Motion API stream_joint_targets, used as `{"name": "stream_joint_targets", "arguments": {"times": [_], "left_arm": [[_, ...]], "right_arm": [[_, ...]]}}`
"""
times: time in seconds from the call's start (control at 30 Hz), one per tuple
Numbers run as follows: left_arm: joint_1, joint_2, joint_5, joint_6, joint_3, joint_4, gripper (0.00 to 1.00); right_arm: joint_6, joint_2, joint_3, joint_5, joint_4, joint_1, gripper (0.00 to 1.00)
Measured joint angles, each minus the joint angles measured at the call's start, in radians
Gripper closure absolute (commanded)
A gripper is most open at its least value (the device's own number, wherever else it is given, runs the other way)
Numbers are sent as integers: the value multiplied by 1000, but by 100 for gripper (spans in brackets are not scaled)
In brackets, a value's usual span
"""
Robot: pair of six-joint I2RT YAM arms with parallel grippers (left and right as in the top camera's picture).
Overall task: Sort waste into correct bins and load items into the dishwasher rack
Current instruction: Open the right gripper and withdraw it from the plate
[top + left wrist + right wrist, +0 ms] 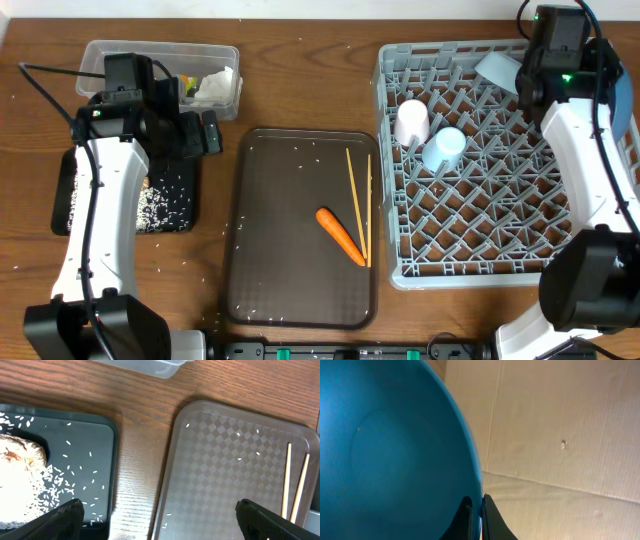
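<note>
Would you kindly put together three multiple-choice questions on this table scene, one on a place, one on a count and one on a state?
1. Where does the carrot lie?
A. in the black tray
B. on the brown serving tray
C. in the clear tub

2. How many cups stand in the dishwasher rack?
A. one
B. three
C. two

3. What state is the right hand in?
A. shut on the rim of a blue dish
B. wide open over the carrot
C. shut on a chopstick

Answers:
1 B: it lies beside the chopsticks on that tray.
2 C: a pink cup and a light-blue cup.
3 A: its fingers pinch the blue rim.
</note>
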Motion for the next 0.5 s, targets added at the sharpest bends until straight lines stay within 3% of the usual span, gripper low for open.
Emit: {"name": "stream_joint_targets", "arguments": {"times": [0.2, 0.23, 0.3, 0.4, 0.5], "left_arm": [[0, 0, 0, 0, 0, 0, 2], [0, 0, 0, 0, 0, 0, 2], [0, 0, 0, 0, 0, 0, 2], [0, 0, 0, 0, 0, 0, 2], [0, 0, 0, 0, 0, 0, 2]], "right_arm": [[92, -2, 0, -5, -65, 93, 96], [100, -2, 0, -5, -69, 110, 83], [119, -2, -1, -3, -69, 155, 42], [122, -2, -2, 31, -28, 221, 26], [106, -2, -5, 94, 79, 272, 18]]}}
